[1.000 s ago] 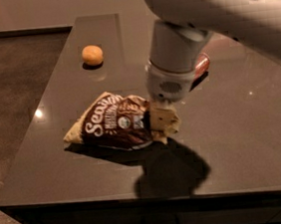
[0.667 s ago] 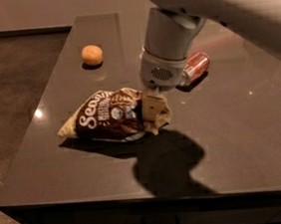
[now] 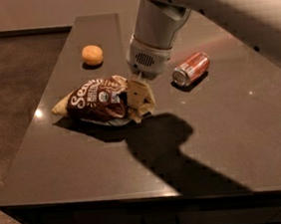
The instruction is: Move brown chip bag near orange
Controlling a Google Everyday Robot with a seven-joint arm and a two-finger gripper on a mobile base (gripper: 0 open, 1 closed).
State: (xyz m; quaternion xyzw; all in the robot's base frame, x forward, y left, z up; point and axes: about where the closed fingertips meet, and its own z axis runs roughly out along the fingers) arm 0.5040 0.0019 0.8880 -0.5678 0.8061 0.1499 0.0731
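Observation:
The brown chip bag (image 3: 95, 98) is dark brown with tan edges and white script. It hangs tilted just above the dark table, left of centre. My gripper (image 3: 138, 98) comes down from the upper right and is shut on the bag's right end. The orange (image 3: 92, 55) sits on the table behind the bag, a short way to the upper left, apart from it.
A red soda can (image 3: 191, 69) lies on its side to the right of the gripper. The dark table (image 3: 223, 140) has its left edge close to the bag and its front edge near the bottom. The arm's shadow falls on the middle.
The gripper has carried the bag away from the front edge, toward the back and the orange. The bag's left end has lifted. The can is now fully uncovered to the right.

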